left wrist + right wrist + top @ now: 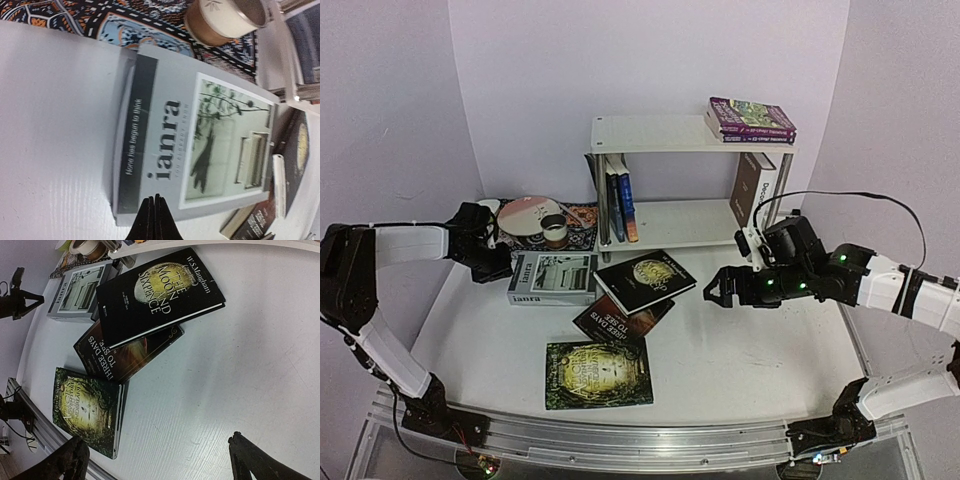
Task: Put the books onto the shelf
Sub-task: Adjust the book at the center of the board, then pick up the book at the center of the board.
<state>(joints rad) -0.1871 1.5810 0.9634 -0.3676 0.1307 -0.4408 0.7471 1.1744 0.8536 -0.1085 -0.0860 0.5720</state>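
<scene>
Nearest you lies the green book (598, 374), flat on the table (770, 350). A dark paperback (620, 318) sits just beyond it, and a black book (645, 280) overlaps that one's far corner. Left of the black book sits the thick grey book (552, 278), its far edge beside the patterned mat (582, 213).

Your left tool (155, 200) has its fingers pressed together with nothing between them, the tip right at the grey book's left end; I cannot tell whether it touches. Your right tool (155, 447) hangs with fingers wide apart over bare table, right of the black book. The shelf (690, 133) stands at the far side, with two purple books (750, 120) on top and more upright on its lower tier.

The grey book is the one by your left tool. If you want to lift it, spread the fingers first and take the left end across its thickness, low and square. If you want to push it, press through the middle of that end so it slides right without swivelling. Either way, keep clear of the cup (554, 231) on the mat.
</scene>
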